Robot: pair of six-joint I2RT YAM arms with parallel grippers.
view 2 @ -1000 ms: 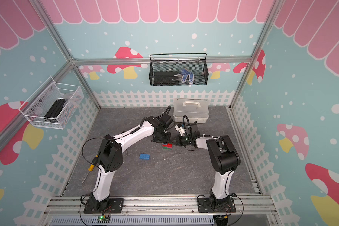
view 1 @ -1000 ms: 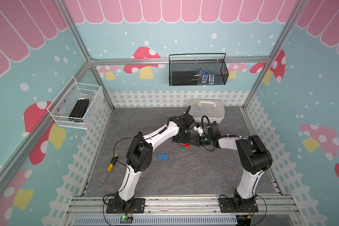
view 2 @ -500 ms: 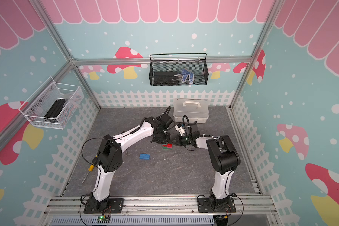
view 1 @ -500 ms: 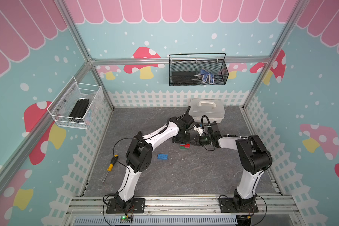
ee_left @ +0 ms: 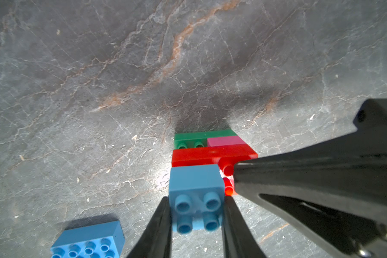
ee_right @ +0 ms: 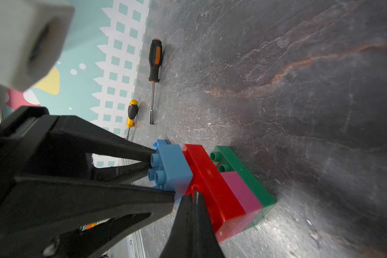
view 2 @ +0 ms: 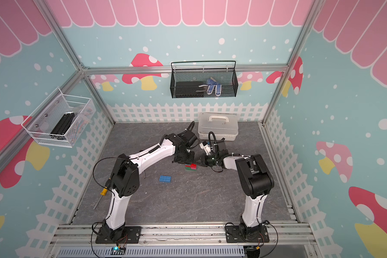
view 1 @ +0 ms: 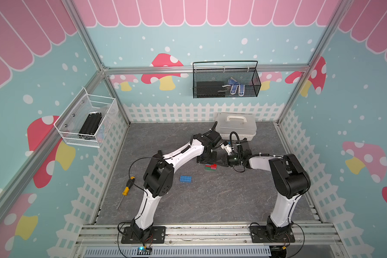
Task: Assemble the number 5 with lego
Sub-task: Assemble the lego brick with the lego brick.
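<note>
At the middle of the table (view 1: 221,196) the number 5 (view 1: 211,167) stands upright: green brick (ee_left: 201,134), pink brick (ee_left: 225,141), red brick (ee_left: 210,154), short blue brick (ee_left: 196,179) in line, studs pointing at the left gripper (ee_left: 196,200), clamped on the short blue brick; the right gripper (ee_right: 193,195), jaws together, touches the red brick

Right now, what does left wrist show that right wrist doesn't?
Left wrist only: most of the long blue brick, studs up, apart from the others. Right wrist only: yellow-handled screwdriver and orange-handled driver. Both: left gripper gripping the short blue brick against the red brick, pink brick and green brick beyond, right gripper shut at red's studs.
</note>
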